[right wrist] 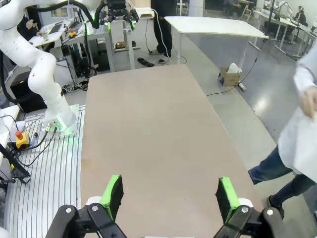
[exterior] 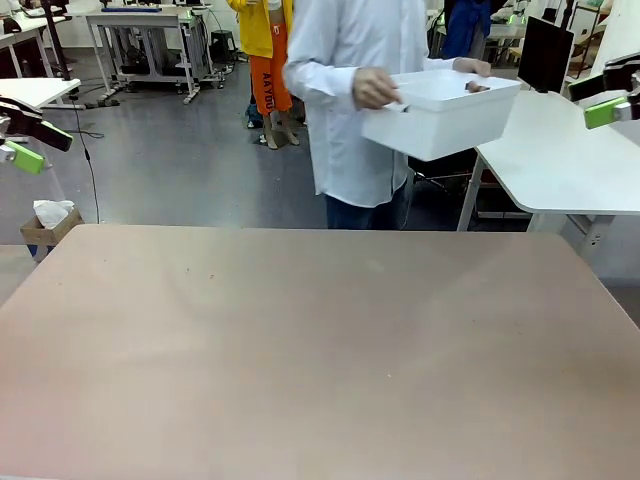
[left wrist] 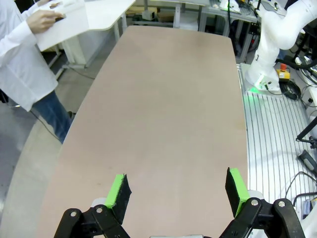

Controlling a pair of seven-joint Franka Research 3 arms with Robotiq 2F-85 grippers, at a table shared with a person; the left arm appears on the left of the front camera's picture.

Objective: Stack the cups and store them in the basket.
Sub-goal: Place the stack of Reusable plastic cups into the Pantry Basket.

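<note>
A person in a white coat stands at the table's far side and holds the white basket (exterior: pixel 440 118) in both hands, above the floor and off the table. The basket (left wrist: pixel 62 25) also shows at the top left of the left wrist view. A small brown shape (exterior: pixel 478 87) peeks over its rim; I cannot tell whether it is a cup. The cups are otherwise hidden. My left gripper (exterior: pixel 30 145) hangs open at the left edge, high above the table, its pads wide apart (left wrist: pixel 177 191). My right gripper (exterior: pixel 608 100) is raised at the right edge, also open (right wrist: pixel 170 196).
The brown table (exterior: pixel 320 340) stretches between both arms. A white side table (exterior: pixel 560 150) stands at the back right behind the person. A cardboard box with paper (exterior: pixel 48 225) sits on the floor at the left. Another person in yellow stands far back.
</note>
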